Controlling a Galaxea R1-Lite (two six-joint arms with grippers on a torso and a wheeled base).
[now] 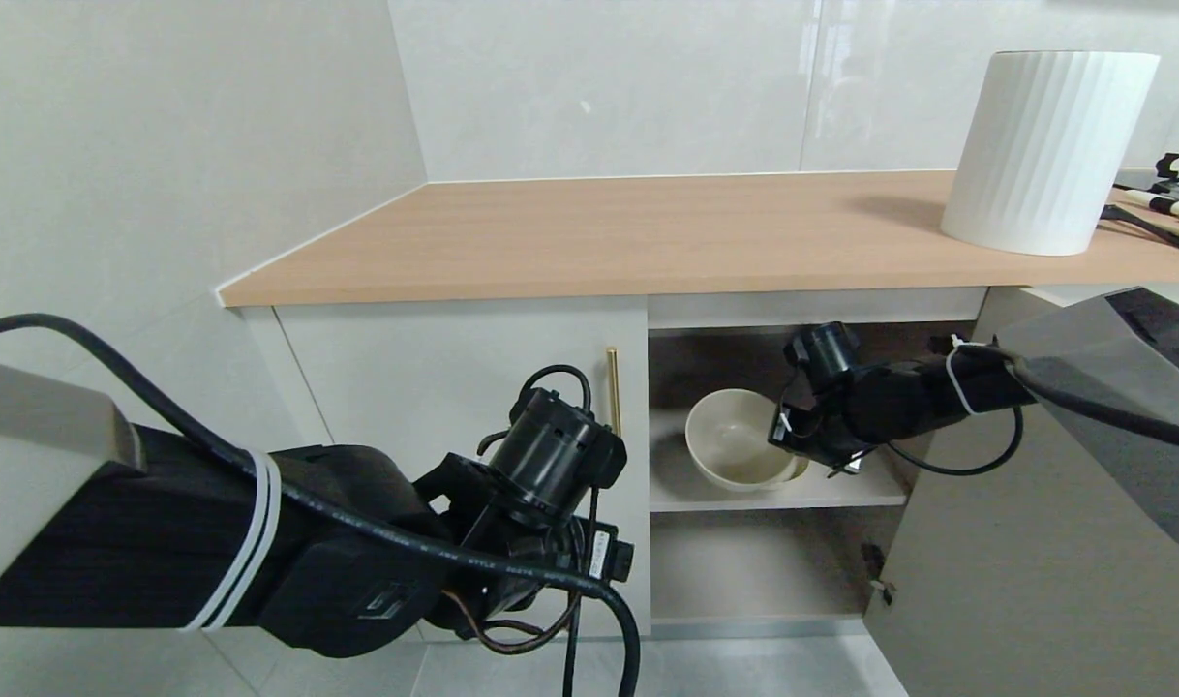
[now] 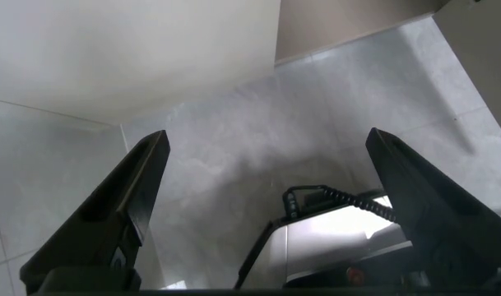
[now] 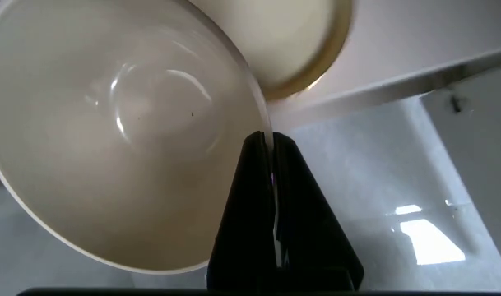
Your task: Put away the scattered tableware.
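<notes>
1. Right hand [image 1: 791, 453] is gripping the rim of the beige bowl [image 1: 735, 440]; the bowl is tilting, empty, at the hand's 9 o'clock.
2. Bowl is held inside the open cabinet [image 1: 802, 339], above the upper shelf [image 1: 841, 492], partly covering a plate [image 3: 309, 41].
3. Left hand [image 2: 266, 164] is hanging released, fingers spread, above the floor [image 2: 234, 131].
4. White ribbed container [image 1: 1044, 150] is standing at 2 o'clock on the worktop [image 1: 599, 232]; its contents cannot be seen.

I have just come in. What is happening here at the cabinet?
The right gripper is shut on the rim of a beige bowl, holding it tilted inside the open cabinet, over a plate on the upper shelf. The left gripper hangs open and empty, low before the closed door, pointing at the floor.
</notes>
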